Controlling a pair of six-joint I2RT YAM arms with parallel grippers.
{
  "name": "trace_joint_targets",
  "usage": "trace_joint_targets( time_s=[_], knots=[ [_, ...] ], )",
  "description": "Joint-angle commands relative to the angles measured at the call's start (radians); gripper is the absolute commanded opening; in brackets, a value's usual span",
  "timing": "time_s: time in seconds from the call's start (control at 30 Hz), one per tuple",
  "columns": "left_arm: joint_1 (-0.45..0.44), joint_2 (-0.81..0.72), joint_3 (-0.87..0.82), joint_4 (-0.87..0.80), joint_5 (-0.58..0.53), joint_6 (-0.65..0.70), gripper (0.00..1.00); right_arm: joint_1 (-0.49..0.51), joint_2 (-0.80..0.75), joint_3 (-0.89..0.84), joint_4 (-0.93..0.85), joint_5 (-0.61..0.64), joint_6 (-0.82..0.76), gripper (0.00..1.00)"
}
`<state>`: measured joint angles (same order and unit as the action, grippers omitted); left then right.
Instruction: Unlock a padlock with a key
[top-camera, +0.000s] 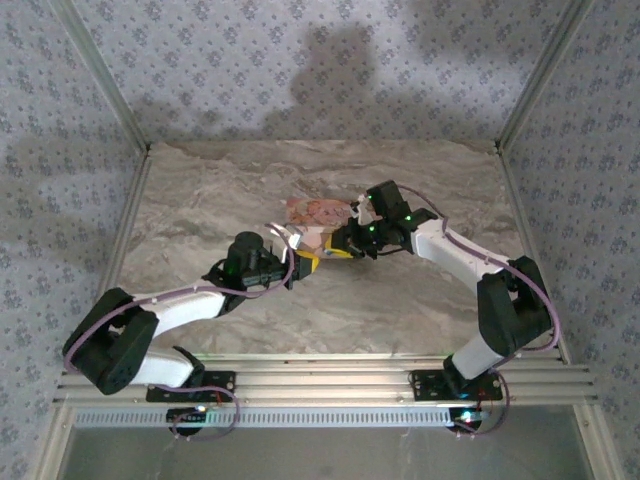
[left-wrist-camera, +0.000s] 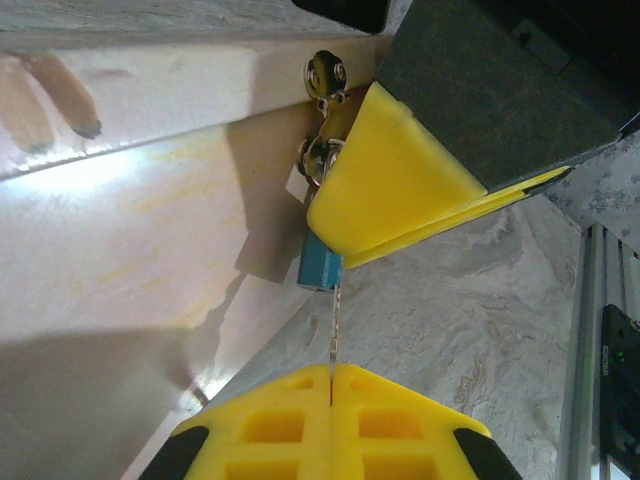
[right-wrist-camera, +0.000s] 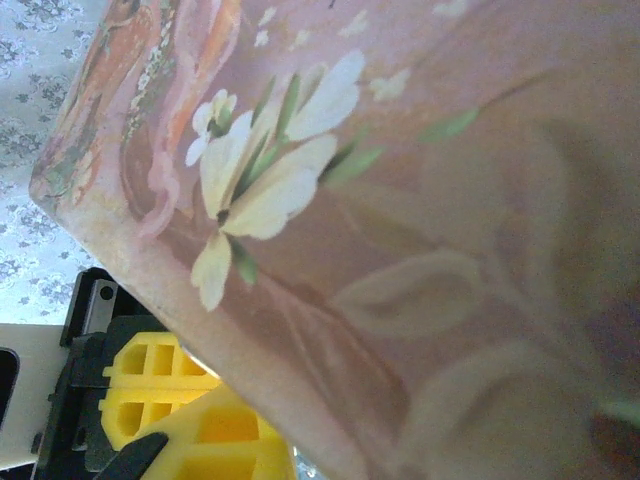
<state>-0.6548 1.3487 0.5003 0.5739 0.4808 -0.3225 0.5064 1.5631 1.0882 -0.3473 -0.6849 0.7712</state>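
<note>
Padlock (left-wrist-camera: 320, 270) hangs just left of centre in the left wrist view. Its teal-blue body pokes out below the right jaws, whose yellow pads (left-wrist-camera: 390, 180) come in from the upper right and are clamped on it. Its brass-coloured metal shows above those pads, near the top edge, against the pale side of the pink box (left-wrist-camera: 150, 250).

At bottom centre the left jaws are pressed together on a thin key (left-wrist-camera: 333, 325). The blade runs straight up from the seam between their pads (left-wrist-camera: 400, 430) to the underside of the teal body.

From the top camera, both arms meet over the middle of the bench (top-camera: 300, 320). The left jaws sit just lower left of the right jaws, and both are at the near edge of the pink box (top-camera: 315, 212).

In the right wrist view the box's flowered face (right-wrist-camera: 400, 200) is very close. Yellow pads (right-wrist-camera: 170, 400) show at lower left, and I cannot tell which arm they belong to.
</note>
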Motion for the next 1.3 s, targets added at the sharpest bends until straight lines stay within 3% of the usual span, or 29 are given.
trace_joint_targets(
  time_s=[0.0,1.27],
  knots=[
    [-0.008,0.009,0.001,0.030,-0.006,0.019,0.00,0.007,-0.006,0.051,0.029,-0.057,0.010,0.00],
    [-0.007,0.049,0.003,0.076,0.004,0.007,0.00,0.009,0.003,0.046,0.033,-0.058,0.007,0.00]
  ],
)
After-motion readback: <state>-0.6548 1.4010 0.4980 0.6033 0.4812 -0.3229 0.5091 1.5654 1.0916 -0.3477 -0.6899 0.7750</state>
